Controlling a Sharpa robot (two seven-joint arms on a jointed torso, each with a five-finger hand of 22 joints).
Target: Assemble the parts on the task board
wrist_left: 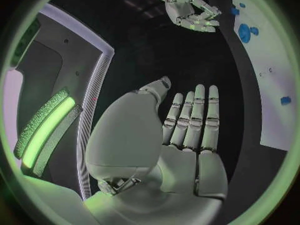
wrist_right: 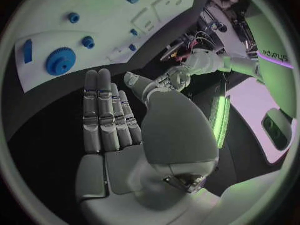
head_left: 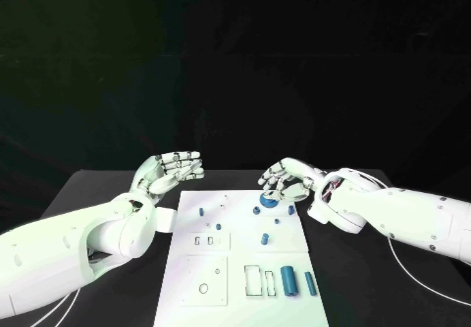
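Several small blue parts scattered on white board in middle of black counter; probably laid out loose for pickup, none judged assembled yet. Toothed blue gear at far end of board, small round pieces beside it, flat blue bar close by. Two blue cylinders lying flat at near end next to outlined slots. Right hand above far end of board, just over gear, fingers partly curled and closing, holding nothing, likely set to reach down for gear. Left hand raised off board's far left corner, fingers extended, empty, looks parked clear.
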